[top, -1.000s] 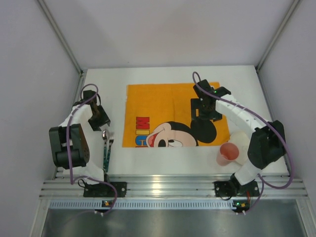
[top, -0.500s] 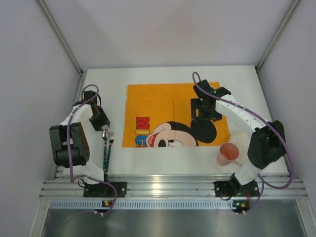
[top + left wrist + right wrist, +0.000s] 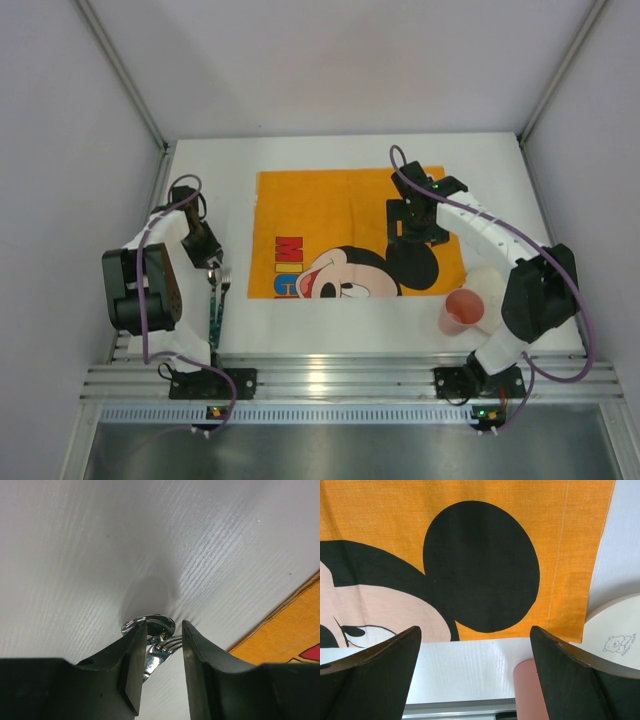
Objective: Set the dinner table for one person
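Observation:
The white dinner table (image 3: 330, 322) carries an orange Mickey Mouse placemat (image 3: 330, 210) at its middle. A metal spoon (image 3: 150, 624) and fork (image 3: 161, 647) lie together on the table left of the placemat, and show in the top view (image 3: 217, 290). My left gripper (image 3: 205, 250) hovers just above their heads, its jaws a little apart and holding nothing (image 3: 164, 626). My right gripper (image 3: 415, 225) is wide open and empty over the placemat's right part (image 3: 475, 630). A pink cup (image 3: 462, 310) and a small white plate (image 3: 488, 285) sit at the near right.
White walls and metal corner posts enclose the table on three sides. An aluminium rail (image 3: 330, 380) runs along the near edge. In the right wrist view the cup (image 3: 532, 690) and plate (image 3: 615, 630) lie just off the placemat's corner (image 3: 570, 605).
My left gripper has moved slightly nearer, closer over the spoon and fork. The right arm, cup and plate have not moved.

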`<move>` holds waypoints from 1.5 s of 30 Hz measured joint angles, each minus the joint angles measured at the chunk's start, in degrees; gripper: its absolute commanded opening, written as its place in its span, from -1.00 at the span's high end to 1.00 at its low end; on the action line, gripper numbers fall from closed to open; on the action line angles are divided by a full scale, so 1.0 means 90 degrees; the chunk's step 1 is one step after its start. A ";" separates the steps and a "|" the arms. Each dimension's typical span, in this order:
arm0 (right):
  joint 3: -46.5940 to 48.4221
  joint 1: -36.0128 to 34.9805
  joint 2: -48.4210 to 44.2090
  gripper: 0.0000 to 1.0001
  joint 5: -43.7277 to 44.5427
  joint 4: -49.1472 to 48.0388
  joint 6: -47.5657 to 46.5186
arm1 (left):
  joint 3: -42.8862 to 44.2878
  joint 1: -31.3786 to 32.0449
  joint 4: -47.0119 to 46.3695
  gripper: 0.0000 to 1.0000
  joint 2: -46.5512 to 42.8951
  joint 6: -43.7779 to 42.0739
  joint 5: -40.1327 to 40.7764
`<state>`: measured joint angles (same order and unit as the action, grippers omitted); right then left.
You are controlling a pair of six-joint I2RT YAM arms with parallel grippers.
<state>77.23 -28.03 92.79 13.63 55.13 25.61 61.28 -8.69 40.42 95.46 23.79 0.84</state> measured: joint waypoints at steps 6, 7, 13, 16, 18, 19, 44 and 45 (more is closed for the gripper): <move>-0.0002 0.0002 0.0000 -0.80 -0.0002 -0.0034 0.0002 | 0.0000 0.0000 0.0090 0.32 0.0112 -0.0044 0.0000; -0.0012 0.0002 0.0002 -0.79 0.0000 -0.0044 0.0002 | 0.0000 0.0000 0.0090 0.36 0.0141 -0.0046 0.0000; -0.0095 0.0000 0.0019 -0.77 -0.0002 -0.0083 0.0012 | 0.0007 0.0000 0.0092 0.90 0.0255 -0.0117 -0.0029; -0.0095 -0.0005 0.0032 -0.75 -0.0002 -0.0085 0.0017 | 0.0117 0.0000 0.0168 1.00 0.0253 -0.0158 0.0010; -0.0095 -0.0012 0.0034 -0.75 -0.0002 -0.0085 0.0017 | 0.0177 0.0000 0.0211 1.00 0.0253 -0.0163 0.0010; -0.0095 -0.0019 0.0034 -0.75 -0.0002 -0.0085 0.0017 | 0.0189 0.0000 0.0228 1.00 0.0253 -0.0163 0.0010; 0.0884 -0.0925 0.0469 -0.71 -0.3332 -0.1722 -0.0457 | 0.0549 0.0253 -0.0789 1.00 -0.1171 0.0993 -0.2021; 0.0884 -0.0962 0.0498 -0.71 -0.3458 -0.1804 -0.0457 | 0.0549 0.0301 -0.0872 1.00 -0.1151 0.1061 -0.2079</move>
<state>85.19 -36.69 97.27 -17.50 38.89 21.50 66.22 -5.98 32.58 85.10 33.34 -17.87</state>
